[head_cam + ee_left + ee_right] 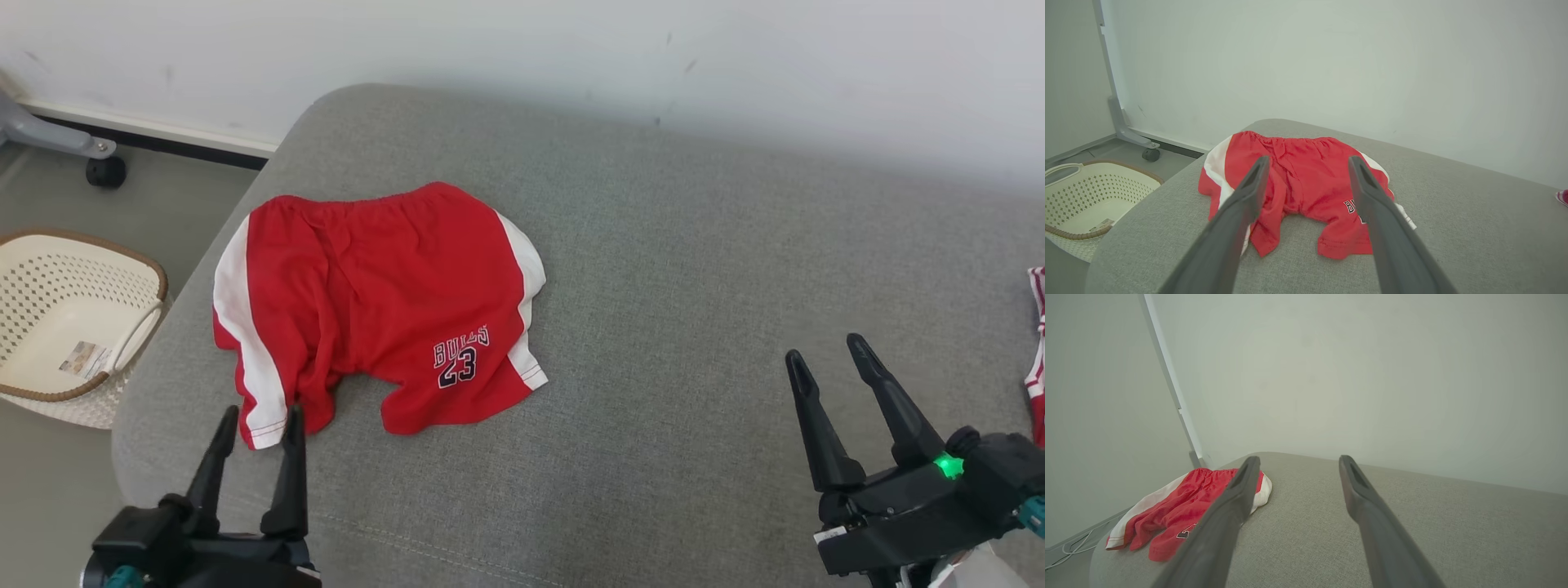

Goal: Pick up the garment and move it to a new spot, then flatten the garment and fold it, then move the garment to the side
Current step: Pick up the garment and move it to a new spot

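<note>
Left hand (261, 413) agape, empty, beside garment (375, 294)

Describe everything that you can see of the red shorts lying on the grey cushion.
The red shorts look like thin, soft jersey, with white side stripes, a gathered waistband on the far side and stitched hems toward the robot. Dark "BULLS 23" print sits on the right leg. They lie mostly spread but wrinkled, the left leg bunched, on the grey cushion near its left edge. The open left gripper is at the left hem; contact cannot be told.
</note>
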Available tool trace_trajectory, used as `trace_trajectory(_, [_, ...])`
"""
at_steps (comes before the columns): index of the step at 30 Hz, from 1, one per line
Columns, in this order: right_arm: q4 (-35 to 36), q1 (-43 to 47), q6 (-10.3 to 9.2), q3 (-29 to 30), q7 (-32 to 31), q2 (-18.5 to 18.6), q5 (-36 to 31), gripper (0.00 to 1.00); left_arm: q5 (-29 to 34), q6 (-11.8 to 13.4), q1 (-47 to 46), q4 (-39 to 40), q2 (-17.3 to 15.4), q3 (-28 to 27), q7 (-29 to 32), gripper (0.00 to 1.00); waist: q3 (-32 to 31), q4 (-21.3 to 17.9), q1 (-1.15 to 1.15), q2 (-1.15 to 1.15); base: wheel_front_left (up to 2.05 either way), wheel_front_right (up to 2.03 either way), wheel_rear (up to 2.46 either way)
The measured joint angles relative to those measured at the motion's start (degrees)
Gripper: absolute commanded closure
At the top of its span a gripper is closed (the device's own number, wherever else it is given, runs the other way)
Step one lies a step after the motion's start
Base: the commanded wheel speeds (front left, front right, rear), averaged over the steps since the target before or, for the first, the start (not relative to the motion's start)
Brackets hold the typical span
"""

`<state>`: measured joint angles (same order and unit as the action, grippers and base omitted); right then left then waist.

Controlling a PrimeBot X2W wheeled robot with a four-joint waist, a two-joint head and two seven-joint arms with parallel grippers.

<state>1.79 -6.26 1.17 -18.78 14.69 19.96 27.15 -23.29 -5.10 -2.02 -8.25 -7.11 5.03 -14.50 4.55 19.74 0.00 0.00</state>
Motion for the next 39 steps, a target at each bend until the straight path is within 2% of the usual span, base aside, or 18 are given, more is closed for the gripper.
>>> trace_trajectory(9, [-0.3,-2.5,0.97,-1.0,0.0,-0.2,-1.3,0.0,-0.9,0.1,-5.6,0.8,-2.6,-3.4,0.2,0.0,3.8,-0.7,0.0,0.0,0.0,0.0,0.0])
trace_trajectory(14, [-0.4,-3.7,1.37,-1.2,0.0,-0.1,-2.0,0.0,-3.2,-0.1,-12.8,-1.3,-5.1,-5.5,3.6,0.0,6.2,-1.1,0.0,0.01,0.0,0.0,0.0])
trace_trajectory(28, [-0.3,-12.5,2.88,-4.2,-0.5,-0.7,-4.2,0.0,-19.0,-1.5,-35.4,-24.4,-12.9,-12.5,21.4,0.0,14.1,-2.6,0.01,0.01,0.0,0.0,0.0])
trace_trajectory(32, [-0.5,-14.1,2.97,-4.4,-0.5,-0.8,-4.5,0.0,-20.0,-1.5,-38.5,-30.5,-15.8,-13.3,26.4,0.0,16.5,-4.5,0.01,0.01,0.0,0.0,0.0])
trace_trajectory(39, [-0.7,-16.3,3.37,-4.3,-0.5,-0.8,-5.0,0.0,-22.0,-1.9,-42.1,-37.1,-16.9,-11.9,34.1,0.0,20.5,-8.0,0.0,0.01,0.0,0.0,0.0])
